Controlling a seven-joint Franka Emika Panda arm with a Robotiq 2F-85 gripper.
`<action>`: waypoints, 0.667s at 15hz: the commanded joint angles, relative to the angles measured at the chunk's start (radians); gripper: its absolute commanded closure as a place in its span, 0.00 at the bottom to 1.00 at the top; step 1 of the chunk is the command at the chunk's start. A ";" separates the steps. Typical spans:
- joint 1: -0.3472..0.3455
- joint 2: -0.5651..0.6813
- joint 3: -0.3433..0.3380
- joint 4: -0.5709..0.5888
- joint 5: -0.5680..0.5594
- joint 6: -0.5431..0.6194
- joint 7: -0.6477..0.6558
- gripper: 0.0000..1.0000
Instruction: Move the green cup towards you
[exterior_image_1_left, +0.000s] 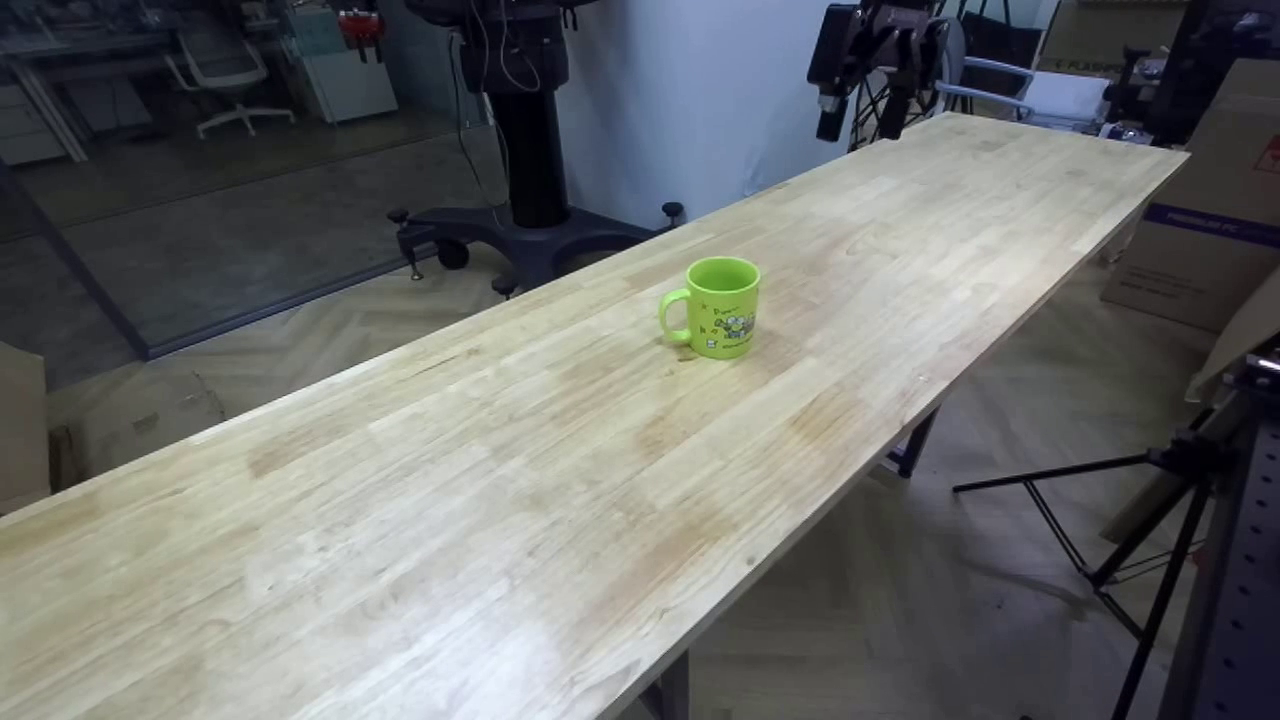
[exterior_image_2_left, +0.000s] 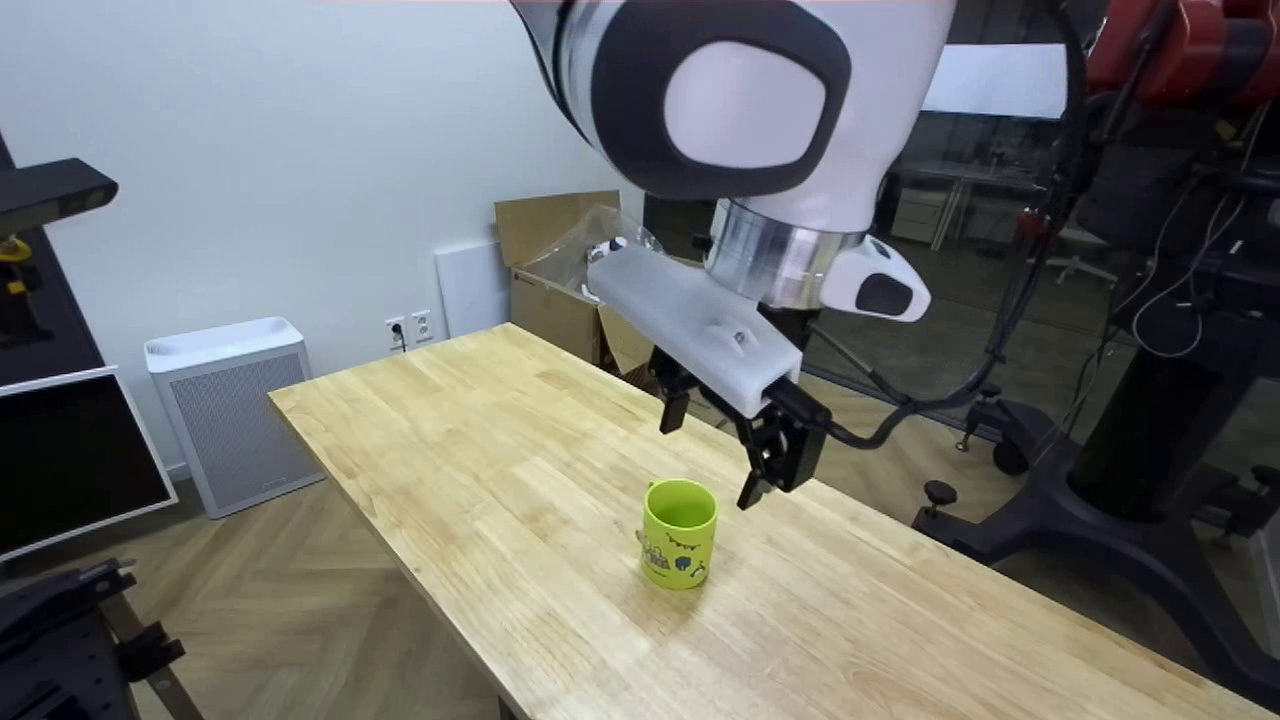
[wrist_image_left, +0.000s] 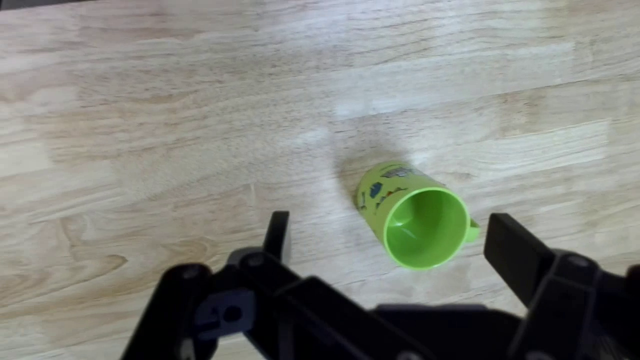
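Note:
The green cup stands upright on the wooden table, showing in both exterior views (exterior_image_1_left: 722, 310) (exterior_image_2_left: 679, 540) and the wrist view (wrist_image_left: 425, 227). Its loop handle shows clearly in an exterior view and is mostly hidden in the wrist view, where it points toward the right-hand finger. My black gripper is open and empty, raised above the table, in both exterior views (exterior_image_1_left: 862, 122) (exterior_image_2_left: 712, 455). In the wrist view the gripper (wrist_image_left: 390, 222) has the cup appearing between its spread fingers, nearer the right-hand one. The fingers do not touch the cup.
The long wooden table (exterior_image_1_left: 400, 500) has open edges on both long sides. A black wheeled stand (exterior_image_1_left: 530, 150) is beside it. A tripod (exterior_image_1_left: 1190, 460) stands off the opposite edge. A cardboard box (exterior_image_2_left: 555, 310) is beyond the table's end. A cable hangs from the arm.

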 joint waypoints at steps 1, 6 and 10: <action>-0.038 0.027 0.033 0.022 -0.038 0.000 0.041 0.00; -0.046 0.071 0.047 0.057 -0.065 -0.001 0.052 0.00; -0.033 0.156 0.063 0.153 -0.155 -0.029 0.073 0.00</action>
